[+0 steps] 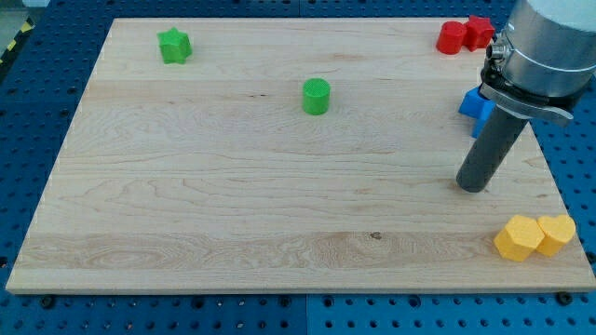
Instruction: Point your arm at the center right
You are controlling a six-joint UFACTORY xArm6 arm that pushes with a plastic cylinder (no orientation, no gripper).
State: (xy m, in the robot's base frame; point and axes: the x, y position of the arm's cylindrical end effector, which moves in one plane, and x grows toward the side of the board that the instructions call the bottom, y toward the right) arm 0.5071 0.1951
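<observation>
Fingers are absent: only my tip (473,189) is fitted, set down on the board (233,214) at its centre right, so nothing is gripped. Just above it, a blue block (476,105) is partly hidden by the rod. Yellow blocks (534,236) lie below-right. Further drift that way risks nudging them.

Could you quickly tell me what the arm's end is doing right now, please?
My tip: a bare rod with no jaws, holding nothing, resting on the board at the view's right, just below the blue block.
</observation>
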